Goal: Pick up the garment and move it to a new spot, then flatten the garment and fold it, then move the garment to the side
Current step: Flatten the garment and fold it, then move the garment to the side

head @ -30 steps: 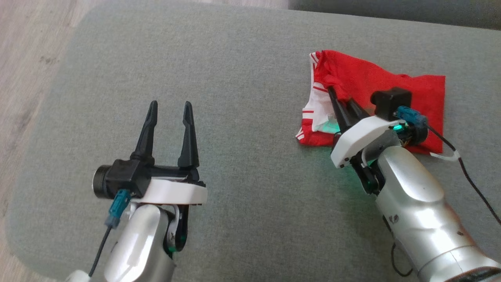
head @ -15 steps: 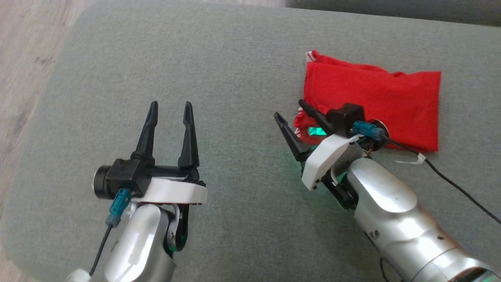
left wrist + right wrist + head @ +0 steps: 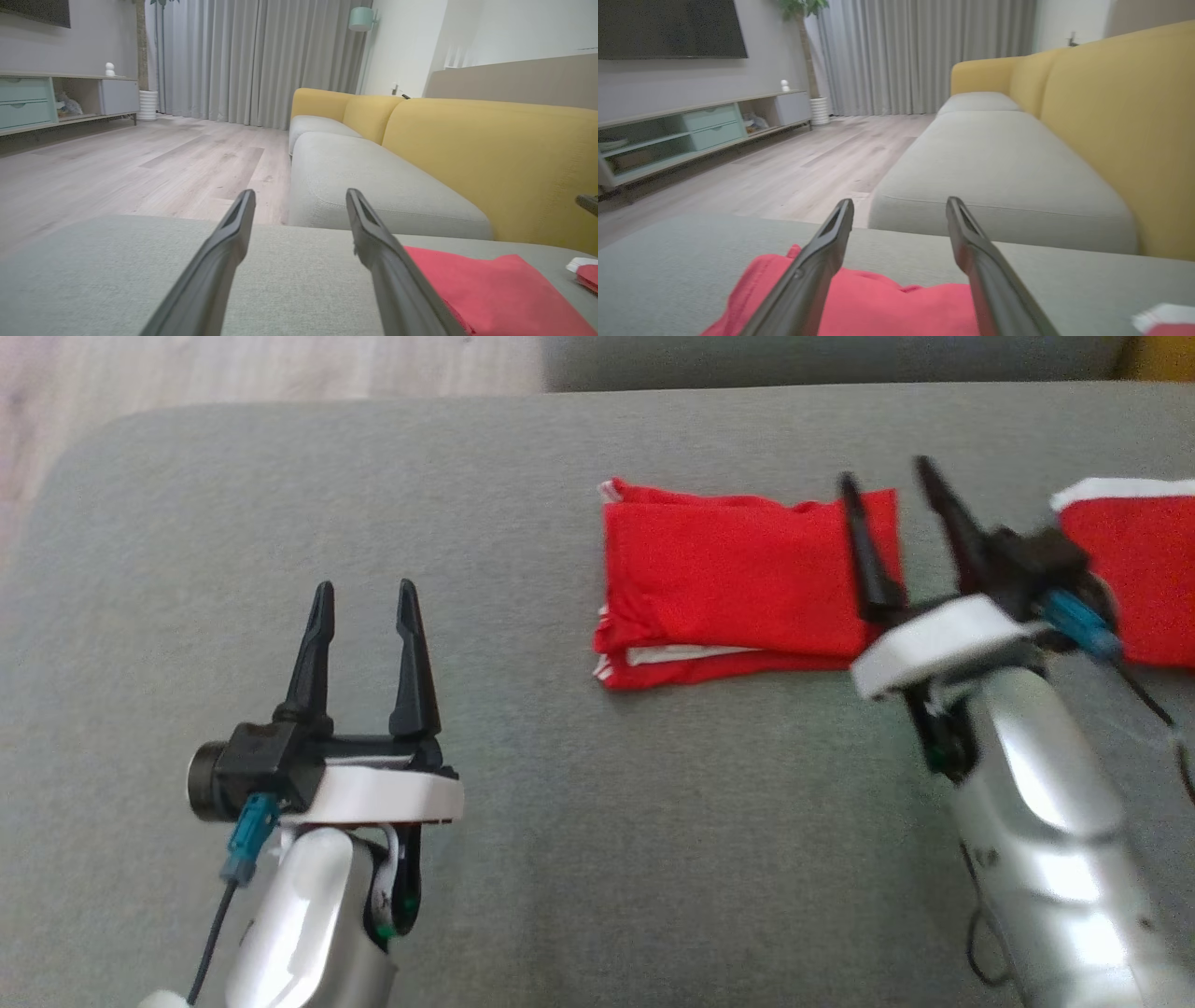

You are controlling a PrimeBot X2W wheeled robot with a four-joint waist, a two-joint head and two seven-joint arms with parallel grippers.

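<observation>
The garment [image 3: 738, 583] is red with white trim and lies folded in a flat rectangle on the grey cushion [image 3: 560, 821]. My right gripper [image 3: 886, 469] hovers open over the garment's right edge, nothing between its fingers. In the right wrist view the right gripper [image 3: 900, 200] is spread above the red cloth [image 3: 878, 303]. My left gripper [image 3: 366, 585] stands open and empty over bare cushion, well left of the garment. The left wrist view has the left gripper [image 3: 300, 192] open, with the garment [image 3: 490, 289] beyond its right finger.
A second red piece with a white edge [image 3: 1139, 569] lies at the cushion's right edge. Beyond the cushion stands a sofa with grey seats [image 3: 373, 186] and yellow backs [image 3: 490, 154]. Wooden floor [image 3: 233, 369] lies past the cushion's far-left corner.
The right gripper opened and let go of the garment, then swung from its left side to its right edge. The garment now lies folded flat. The head camera has shifted.
</observation>
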